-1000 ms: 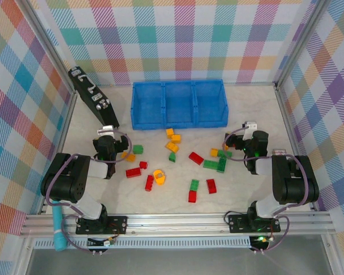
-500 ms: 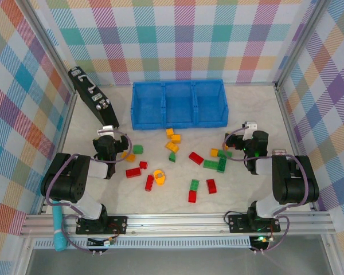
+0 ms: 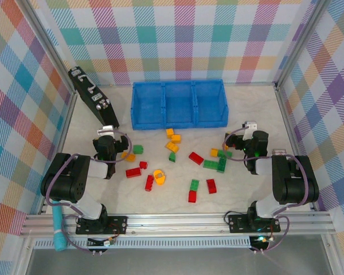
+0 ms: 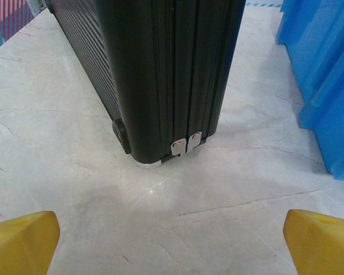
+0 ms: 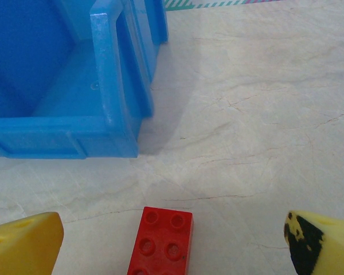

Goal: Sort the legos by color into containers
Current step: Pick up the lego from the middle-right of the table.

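Red, green and yellow-orange legos lie scattered on the marble table, among them a red one (image 3: 196, 157), a green one (image 3: 138, 149), a yellow-orange one (image 3: 172, 146) and a rounded yellow piece (image 3: 159, 175). Behind them stands the blue three-compartment tray (image 3: 179, 103), all compartments bare. My left gripper (image 3: 106, 133) is open at the pile's left, its yellow fingertips (image 4: 23, 243) wide apart over bare table (image 4: 172, 246). My right gripper (image 3: 250, 129) is open at the right; in its wrist view a red brick (image 5: 160, 240) lies on the table between the spread fingers (image 5: 173, 247), touching neither.
A black case (image 3: 92, 100) leans at the back left, its lower corner (image 4: 160, 86) just ahead of my left gripper. The tray's end wall (image 4: 327, 86) is on that gripper's right; its right corner (image 5: 112, 86) stands ahead-left of my right gripper. Plaid walls enclose the table.
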Controlling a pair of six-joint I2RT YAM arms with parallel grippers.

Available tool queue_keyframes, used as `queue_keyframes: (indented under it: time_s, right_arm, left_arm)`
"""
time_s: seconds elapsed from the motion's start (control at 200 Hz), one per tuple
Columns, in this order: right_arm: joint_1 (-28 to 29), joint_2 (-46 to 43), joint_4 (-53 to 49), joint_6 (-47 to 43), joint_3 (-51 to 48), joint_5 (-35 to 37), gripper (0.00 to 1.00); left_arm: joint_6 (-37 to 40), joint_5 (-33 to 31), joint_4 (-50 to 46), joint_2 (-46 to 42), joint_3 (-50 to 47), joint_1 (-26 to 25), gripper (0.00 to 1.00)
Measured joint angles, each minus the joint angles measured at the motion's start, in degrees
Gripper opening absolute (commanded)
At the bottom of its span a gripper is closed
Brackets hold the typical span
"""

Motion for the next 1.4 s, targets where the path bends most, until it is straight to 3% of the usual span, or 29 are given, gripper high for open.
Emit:
queue_keyframes:
  time_s: [0.105, 0.275, 0.36, 0.5, 0.685, 0.84, 0.99, 1.4]
  right_arm:
    - [0.00, -2.78, -3.80, 0.17, 0.31, 1.05, 0.99]
    - [0.00, -11.52, -23.08, 3.98, 10.27, 3.04, 0.99]
    - [0.00, -12.07, -31.87, 6.60, 17.70, 3.10, 0.99]
    - [0.00, -9.81, -45.27, 10.62, 26.88, 1.42, 0.99]
    - [0.00, -1.95, -60.63, 15.47, 34.42, -0.83, 0.99]
    - [0.00, 2.69, -66.10, 17.42, 35.36, -2.01, 1.00]
    - [0.00, 5.31, -67.89, 18.29, 35.39, -2.51, 0.93]
    - [1.64, 12.48, -69.22, 18.45, 36.94, -0.28, 0.79]
  left_arm:
    - [0.00, 0.00, 0.00, 0.00, 0.00, 0.00, 1.00]
    - [0.00, -0.61, -3.15, -1.29, 0.81, -0.09, 1.00]
    - [0.09, -2.54, -13.35, -4.61, 5.92, -0.57, 1.00]
    - [1.29, -4.76, -31.93, -9.86, 22.25, -2.54, 1.00]
    - [1.25, 2.23, -51.67, -16.04, 39.54, -6.23, 1.00]
    - [1.31, 7.80, -63.04, -21.09, 44.72, -11.76, 1.00]
    - [2.05, 12.55, -73.53, -24.26, 49.77, -15.76, 1.00]
    - [5.60, 20.20, -90.75, -27.21, 60.02, -16.33, 1.00]
